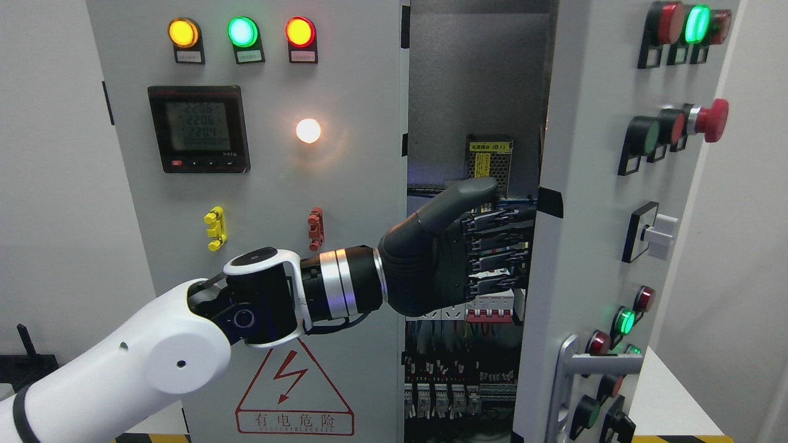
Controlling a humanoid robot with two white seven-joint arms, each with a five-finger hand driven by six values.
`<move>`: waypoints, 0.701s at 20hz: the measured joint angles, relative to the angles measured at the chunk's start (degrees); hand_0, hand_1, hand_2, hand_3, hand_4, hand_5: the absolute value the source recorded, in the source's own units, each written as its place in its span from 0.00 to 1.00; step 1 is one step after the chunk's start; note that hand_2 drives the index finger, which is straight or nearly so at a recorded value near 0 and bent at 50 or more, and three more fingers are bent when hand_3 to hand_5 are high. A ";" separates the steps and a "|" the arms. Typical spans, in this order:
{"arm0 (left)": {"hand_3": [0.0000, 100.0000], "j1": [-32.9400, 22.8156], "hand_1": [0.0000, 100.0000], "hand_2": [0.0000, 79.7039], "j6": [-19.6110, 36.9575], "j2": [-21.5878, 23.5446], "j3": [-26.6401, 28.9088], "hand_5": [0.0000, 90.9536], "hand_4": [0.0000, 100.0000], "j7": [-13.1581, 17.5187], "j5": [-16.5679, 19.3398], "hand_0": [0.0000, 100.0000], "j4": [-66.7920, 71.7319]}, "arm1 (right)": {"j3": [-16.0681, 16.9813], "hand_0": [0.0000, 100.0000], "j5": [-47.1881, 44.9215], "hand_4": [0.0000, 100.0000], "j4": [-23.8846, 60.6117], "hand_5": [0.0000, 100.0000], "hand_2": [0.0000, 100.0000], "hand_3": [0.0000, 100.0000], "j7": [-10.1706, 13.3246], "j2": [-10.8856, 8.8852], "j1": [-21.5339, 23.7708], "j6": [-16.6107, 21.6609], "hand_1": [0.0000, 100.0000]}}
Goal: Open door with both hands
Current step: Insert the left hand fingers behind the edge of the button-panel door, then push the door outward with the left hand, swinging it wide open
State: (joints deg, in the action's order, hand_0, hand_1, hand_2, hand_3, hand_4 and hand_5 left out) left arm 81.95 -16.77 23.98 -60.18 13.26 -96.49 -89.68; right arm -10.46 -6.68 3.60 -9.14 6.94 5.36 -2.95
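A grey electrical cabinet has its right door (594, 154) swung partly out, its edge turned toward me and a silver lever handle (575, 369) low on its face. My left hand (495, 246), dark grey, reaches across from the lower left into the gap. Its fingers (492, 237) stretch out straight toward the door's inner edge, and their tips are hidden behind that edge. The thumb (468, 191) lies extended on top. The hand looks open, holding nothing. The left door (345, 203) stays closed. My right arm does not show.
Inside the opening are a power supply (489, 161), red breakers (489, 315) and rows of wiring below. The left door carries indicator lamps, a meter (198, 129) and a warning triangle (294, 394). Buttons and a red mushroom stop (711, 120) stick out of the right door.
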 measured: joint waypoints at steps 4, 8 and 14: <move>0.00 0.20 0.39 0.00 0.00 -2.42 -0.09 0.00 0.00 -0.89 0.04 0.12 0.33 | 0.00 0.12 0.00 0.00 0.00 0.00 0.00 0.00 0.00 0.00 0.00 0.00 0.39; 0.00 0.35 0.39 0.00 0.00 -4.37 -0.19 0.00 0.00 -1.02 0.15 0.12 0.54 | 0.00 0.12 0.00 0.00 0.00 0.00 0.00 0.00 0.00 0.00 0.00 0.00 0.39; 0.00 0.64 0.39 0.00 -0.01 -7.44 -0.32 0.00 0.00 -3.03 0.44 0.12 0.74 | 0.00 0.12 0.00 0.00 0.00 0.00 0.00 0.00 0.00 0.00 0.00 0.00 0.39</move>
State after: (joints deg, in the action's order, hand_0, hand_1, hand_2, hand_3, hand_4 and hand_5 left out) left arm 82.60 -16.78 16.53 -60.51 10.23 -96.04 -88.94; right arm -10.46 -6.68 3.60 -9.14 6.94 5.36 -2.95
